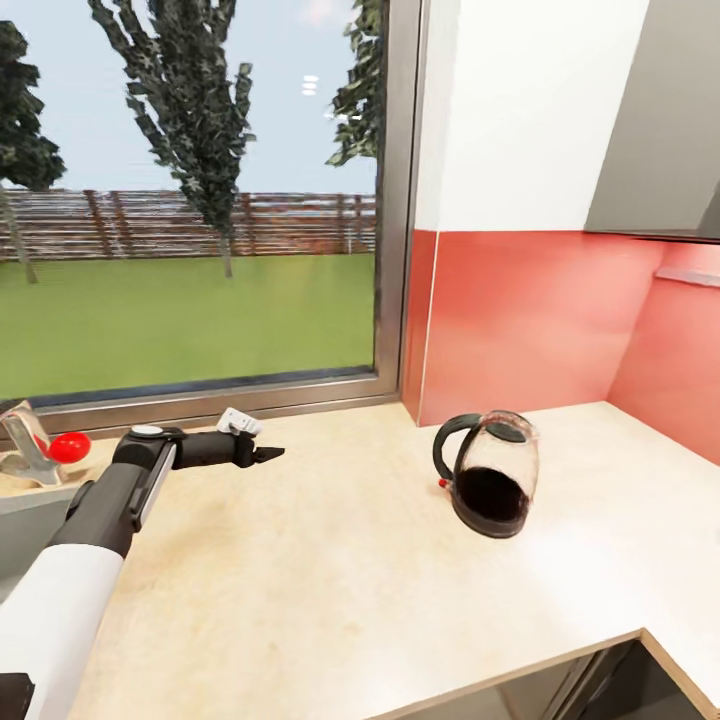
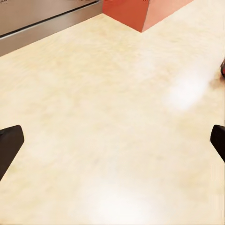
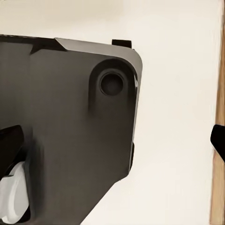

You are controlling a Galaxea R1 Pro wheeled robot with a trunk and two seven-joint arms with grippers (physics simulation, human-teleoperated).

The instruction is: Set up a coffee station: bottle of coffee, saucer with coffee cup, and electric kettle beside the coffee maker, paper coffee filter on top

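Note:
The electric kettle [image 1: 490, 472], clear glass with a dark inside, black loop handle and red button, stands on the beige countertop [image 1: 330, 560] near the red corner wall. My left gripper [image 1: 268, 455] hovers low over the countertop, well to the left of the kettle and pointing toward it. In the left wrist view its fingers [image 2: 10, 146] are spread wide over the bare countertop [image 2: 112, 117], with nothing between them. My right gripper [image 3: 112, 143] is open, its fingertips [image 3: 218, 139] at the picture's edges, facing a dark grey panel [image 3: 61, 131] of the robot.
A large window [image 1: 190, 200] runs behind the counter. A metal tap with a red knob [image 1: 68, 446] stands by the sink at the far left. Red backsplash [image 1: 520, 320] forms a corner at the right; a grey wall cabinet [image 1: 660, 120] hangs above. The counter's front edge [image 1: 520, 672] runs along the bottom right.

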